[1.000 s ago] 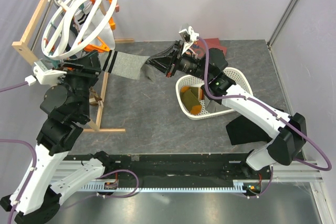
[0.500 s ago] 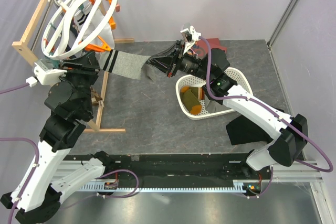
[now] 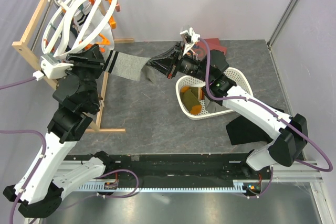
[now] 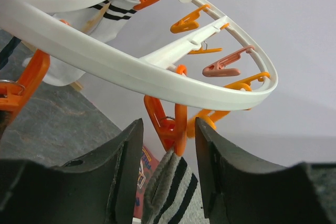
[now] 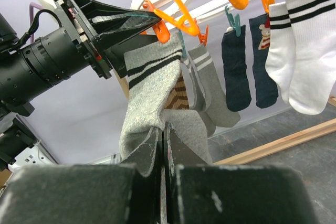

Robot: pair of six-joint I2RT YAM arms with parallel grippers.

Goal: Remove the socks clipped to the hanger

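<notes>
The socks (image 5: 296, 56) hang by their cuffs in a row under the hanger (image 4: 105, 61), which sits tilted on the wooden rack (image 3: 32, 18) at the far left of the tabletop (image 3: 152, 108). My left jaws stand apart just beneath the white ring, one on each side of an orange clip (image 4: 168, 124), and I cannot tell whether they touch it. That clip pinches the cuff of the grey striped sock (image 3: 128, 66), which stretches nearly level from the hanger out to the right. Its toe end is bunched in my right jaws, which are clenched tight on the fabric. I judge this sock to be light, soft and stretchy, so a plain pull would lengthen the knit and drag the light plastic ring along before the cuff slips free. The better hold is the one I have: a thick fold of toe on the right, where the cloth cannot slide out. My left side should then press the clip's tails, not the sock. Further right, the white mesh basket (image 3: 202, 117) already holds an olive and orange sock (image 3: 191, 100), which suggests part of the job is done. Beyond it lie a maroon shirt (image 3: 214, 44) and, nearer me, a black cloth (image 3: 244, 127), neither of them mine to move.
</notes>
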